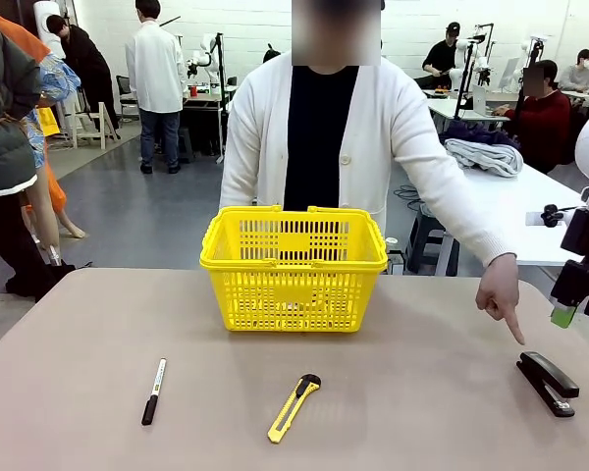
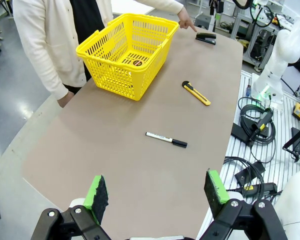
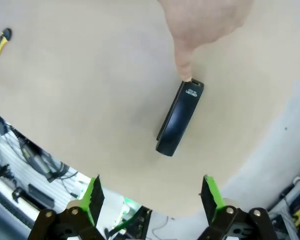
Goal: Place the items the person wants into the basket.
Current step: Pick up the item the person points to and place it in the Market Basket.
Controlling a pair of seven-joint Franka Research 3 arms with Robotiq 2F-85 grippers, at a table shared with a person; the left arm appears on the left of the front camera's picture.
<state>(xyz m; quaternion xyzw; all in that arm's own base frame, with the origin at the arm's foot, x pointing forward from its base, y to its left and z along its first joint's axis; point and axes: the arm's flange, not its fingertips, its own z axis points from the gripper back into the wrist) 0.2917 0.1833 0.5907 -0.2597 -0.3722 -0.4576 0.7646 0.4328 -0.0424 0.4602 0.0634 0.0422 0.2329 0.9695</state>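
A black stapler (image 1: 548, 383) lies at the table's right side, and the person's hand (image 1: 500, 294) points a finger down at its far end. From above, the stapler (image 3: 180, 117) sits beyond my open right gripper (image 3: 151, 197), with the fingertip (image 3: 184, 67) just short of its end. That right gripper (image 1: 574, 299) hangs above the table on the near side of the stapler. The yellow basket (image 1: 294, 267) stands at the far middle in front of the person (image 1: 329, 137). My left gripper (image 2: 156, 192) is open and high over the near table, with the basket (image 2: 127, 52) and stapler (image 2: 206, 38) far ahead.
A yellow-and-black utility knife (image 1: 294, 407) lies at the front middle, and a white marker with a black cap (image 1: 153, 391) at the front left. Cables and gear (image 2: 255, 130) lie on the rack beside the table. Bare tabletop surrounds the stapler.
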